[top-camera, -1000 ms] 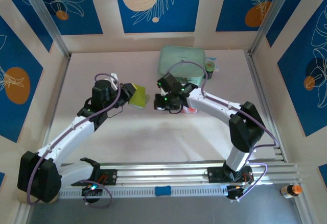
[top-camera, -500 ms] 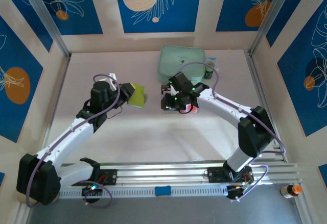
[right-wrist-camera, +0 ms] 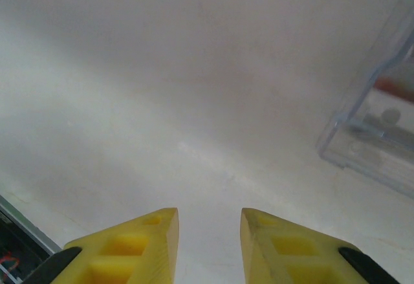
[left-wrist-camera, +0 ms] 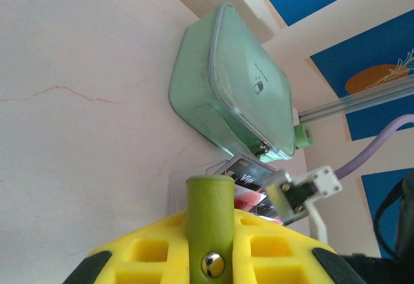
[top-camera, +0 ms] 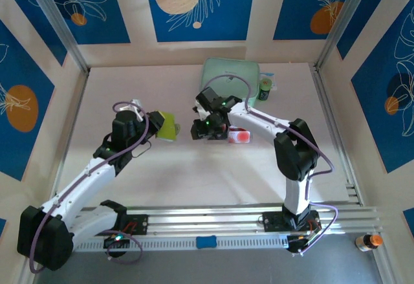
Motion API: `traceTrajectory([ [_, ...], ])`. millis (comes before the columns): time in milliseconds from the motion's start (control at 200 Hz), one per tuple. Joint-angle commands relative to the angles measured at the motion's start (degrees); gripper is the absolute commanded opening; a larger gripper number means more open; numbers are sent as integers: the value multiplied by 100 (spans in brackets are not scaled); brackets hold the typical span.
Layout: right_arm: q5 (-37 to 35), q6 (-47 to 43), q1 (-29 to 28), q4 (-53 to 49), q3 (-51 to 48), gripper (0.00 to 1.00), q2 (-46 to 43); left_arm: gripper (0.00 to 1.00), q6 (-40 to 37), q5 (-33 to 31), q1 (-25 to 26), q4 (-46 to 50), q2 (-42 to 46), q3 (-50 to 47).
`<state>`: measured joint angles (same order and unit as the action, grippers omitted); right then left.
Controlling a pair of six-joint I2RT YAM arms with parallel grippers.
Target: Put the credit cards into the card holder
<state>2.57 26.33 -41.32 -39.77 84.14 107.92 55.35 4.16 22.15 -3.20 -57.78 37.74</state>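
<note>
Clear tray (right-wrist-camera: 362,148) holds cards (left-wrist-camera: 249,173), seemingly several.

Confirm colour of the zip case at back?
Mint green; the zip case shows best in the left wrist view.

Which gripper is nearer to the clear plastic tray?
Right. The right gripper is open just left of the clear plastic tray; the left gripper, shut on the card holder, is farther left.

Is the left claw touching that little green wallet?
Touching. The left wrist view shows the strap of the card holder pinched between the jaws of the left gripper.
</note>
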Motion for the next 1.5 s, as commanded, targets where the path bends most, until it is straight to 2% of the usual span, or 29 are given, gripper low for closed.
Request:
traceTrajectory([
  [0, -78, -90, -98, -22, -313, 30, 7, 0, -108, -78, -36, 88, 169, -42],
  [400, -1010, 148, -228, 335, -541, 29, 437, 0, -174, 62, -36, 300, 258, 32],
  [940, -1642, 1006, 380, 1043, -69, 28, 906, 0, -210, 225, -36, 399, 241, 85],
  [1150, -1704, 1387, 683, 1268, 39, 28, 1018, 0, -202, 308, -36, 384, 210, 63],
  [1270, -1505, 1379, 766, 1284, 116, 28, 1070, 0, -207, 356, -36, 343, 203, 43],
  [1495, -942, 1200, 645, 1244, -271, 28, 371, 0, -115, 553, -36, 112, 69, 27],
])
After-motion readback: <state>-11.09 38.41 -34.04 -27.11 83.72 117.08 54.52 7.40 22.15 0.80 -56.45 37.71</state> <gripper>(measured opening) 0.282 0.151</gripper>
